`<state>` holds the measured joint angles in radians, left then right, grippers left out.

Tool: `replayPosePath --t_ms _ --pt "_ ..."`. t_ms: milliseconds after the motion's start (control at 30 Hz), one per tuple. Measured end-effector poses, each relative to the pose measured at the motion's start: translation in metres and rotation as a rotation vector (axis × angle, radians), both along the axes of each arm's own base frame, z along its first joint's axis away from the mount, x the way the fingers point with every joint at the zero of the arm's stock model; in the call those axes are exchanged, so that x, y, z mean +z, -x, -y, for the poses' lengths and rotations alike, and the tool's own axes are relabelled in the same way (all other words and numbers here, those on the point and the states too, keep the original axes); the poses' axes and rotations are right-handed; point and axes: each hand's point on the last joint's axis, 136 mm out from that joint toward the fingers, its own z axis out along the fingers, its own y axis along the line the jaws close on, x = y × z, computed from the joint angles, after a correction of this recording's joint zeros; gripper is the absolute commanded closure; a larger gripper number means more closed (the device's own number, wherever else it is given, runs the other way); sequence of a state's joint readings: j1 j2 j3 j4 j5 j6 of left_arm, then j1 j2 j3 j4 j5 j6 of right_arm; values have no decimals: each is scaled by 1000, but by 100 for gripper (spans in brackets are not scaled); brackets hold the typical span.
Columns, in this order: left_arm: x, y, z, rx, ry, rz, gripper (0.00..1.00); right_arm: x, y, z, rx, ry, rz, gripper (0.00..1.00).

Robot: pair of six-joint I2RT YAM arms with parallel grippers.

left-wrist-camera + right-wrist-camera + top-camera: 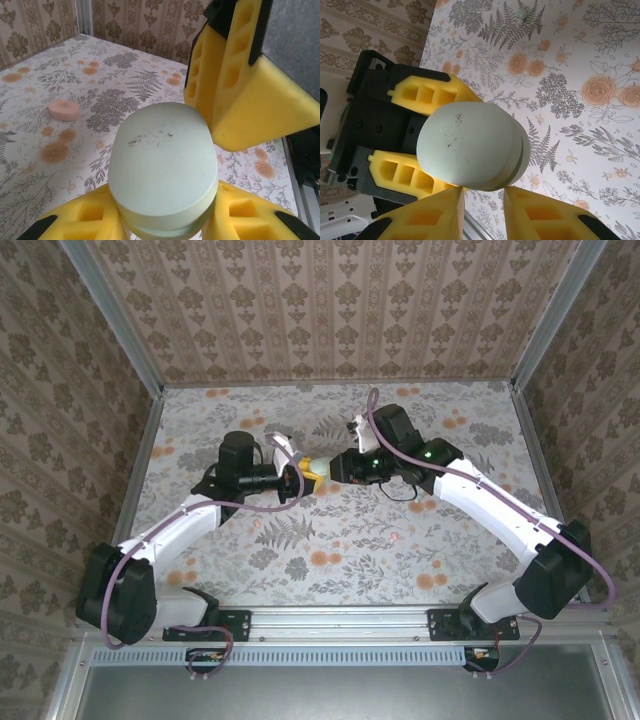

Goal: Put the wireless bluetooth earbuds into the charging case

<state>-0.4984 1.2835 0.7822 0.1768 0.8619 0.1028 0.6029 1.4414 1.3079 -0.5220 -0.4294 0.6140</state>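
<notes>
The case (160, 150) is clamped by the left gripper (165, 215), whose yellow pads are pressed against both of its flanks. The case appears to be held clear of the table (450, 530), and its lid is shut. The right gripper (484, 200) is set against the case's rim, at about 1 to 2 o'clock in the left wrist view. A narrow gap is seen between its pads, but whether the rim is pinched in that gap cannot be told. A pink earbud (64, 109) lies on the table at about 9 o'clock from the case, well apart. A pale green earbud (522, 12) is seen at 12 o'clock in the right wrist view, far from both grippers. Nothing can be inserted until the lid is raised, and the trouble is likely to start there. If the lid is levered hard, the smooth rounded shell could be twisted or squeezed out of the foam pads. If the seam is missed, the pads may simply slide off. A dropped case could scatter the earbuds, which are small enough to be flicked away by such broad pads.
</notes>
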Motion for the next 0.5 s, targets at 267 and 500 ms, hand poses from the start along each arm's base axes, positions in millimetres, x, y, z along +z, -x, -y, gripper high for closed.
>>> replayPosePath --t_ms 267,500 --pt "-12 20 9 -72 -32 -42 85 15 -16 2 -36 -34 43 73" --pt "-12 20 9 -71 -32 -43 86 14 -17 3 -42 -37 38 73"
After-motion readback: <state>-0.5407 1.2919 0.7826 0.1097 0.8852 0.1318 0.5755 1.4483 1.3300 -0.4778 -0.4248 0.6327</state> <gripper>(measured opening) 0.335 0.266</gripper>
